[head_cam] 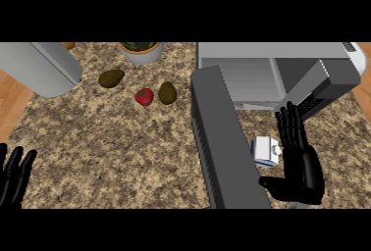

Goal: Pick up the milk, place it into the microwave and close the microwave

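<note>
The milk (264, 151), a small white and blue carton, lies on the counter just right of the open microwave door (223, 147). My right hand (300, 166) stands right beside it, open, fingers straight and pointing away, thumb low near the front edge; I cannot tell if it touches the carton. The microwave (282, 61) sits at the back right with its grey cavity showing. My left hand (14, 174) rests open at the lower left edge, fingers up.
A grey cylindrical appliance (45, 68) lies at the back left. A potted plant (141, 51) stands at the back. Two brownish-green fruits (111, 78) (167, 92) and a red one (144, 96) lie mid-counter. Wooden floor shows at both sides.
</note>
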